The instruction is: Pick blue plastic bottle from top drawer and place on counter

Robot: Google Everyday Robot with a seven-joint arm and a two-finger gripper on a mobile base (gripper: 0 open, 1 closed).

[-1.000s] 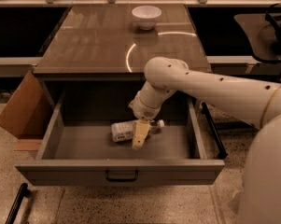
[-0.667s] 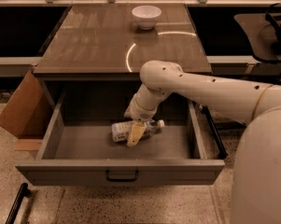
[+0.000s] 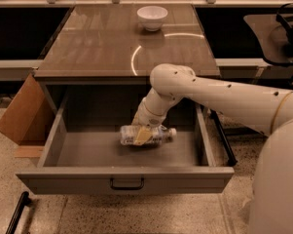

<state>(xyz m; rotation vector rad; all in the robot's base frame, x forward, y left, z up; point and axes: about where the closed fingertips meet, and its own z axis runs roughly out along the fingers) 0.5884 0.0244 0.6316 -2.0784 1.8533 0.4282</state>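
The blue plastic bottle (image 3: 161, 134) lies on its side in the middle of the open top drawer (image 3: 126, 182), its white cap pointing right. My gripper (image 3: 142, 134) reaches down into the drawer from the right and sits right over the bottle's middle, covering part of its label. The white arm crosses above the drawer's right half. The glossy grey-brown counter (image 3: 102, 43) lies just behind the drawer.
A white bowl (image 3: 152, 17) stands at the back of the counter. A cardboard box (image 3: 22, 113) leans against the cabinet's left side. A dark chair (image 3: 287, 28) is at the far right. A black bar (image 3: 17, 213) lies on the floor at the lower left.
My gripper has barely moved and is still over the bottle's middle. The bottle has stayed in about the same place.
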